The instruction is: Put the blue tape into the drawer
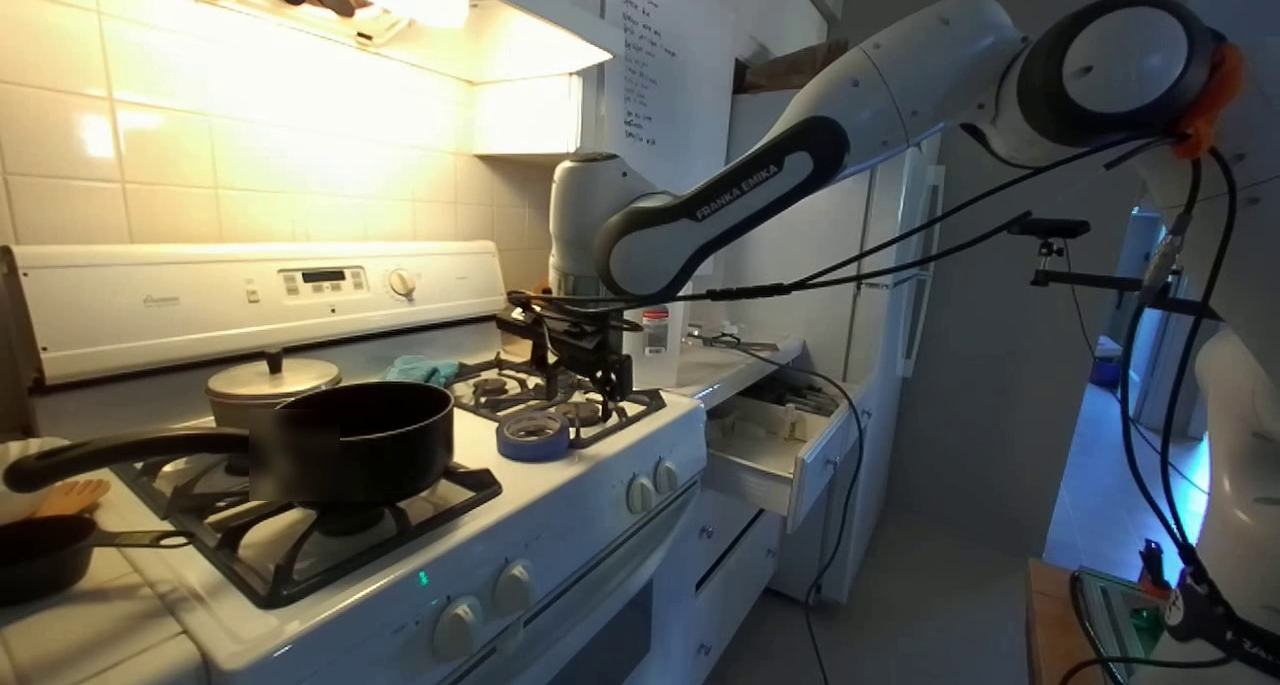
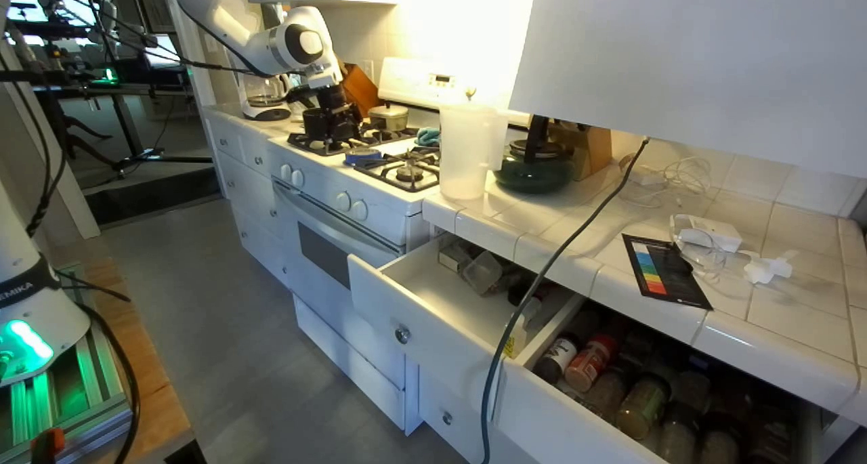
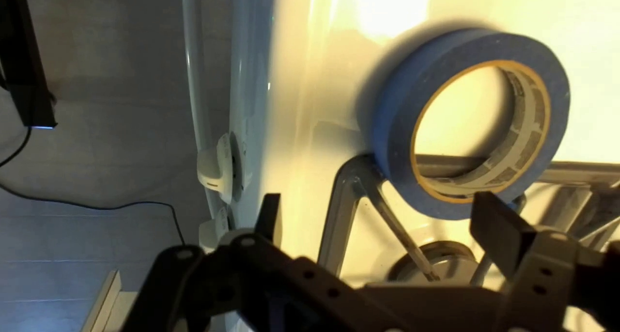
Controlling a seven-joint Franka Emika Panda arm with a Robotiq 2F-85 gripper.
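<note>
Lowered off-centre, the black two-fingered gripper (image 3: 380, 215), spread wide and empty, could tip the blue ring-shaped tape roll (image 3: 398, 128), which seems propped on the dark metal grate (image 3: 339, 220) atop the white enamel stovetop (image 3: 310, 177).

Your blue tape (image 3: 397, 138), a ring with a tan-edged core, lies hole-up on the stove (image 1: 580, 490), partly over a burner grate (image 3: 337, 220); your drawer (image 2: 440, 345), white-fronted, pale inside, stands open beside the stove.
</note>
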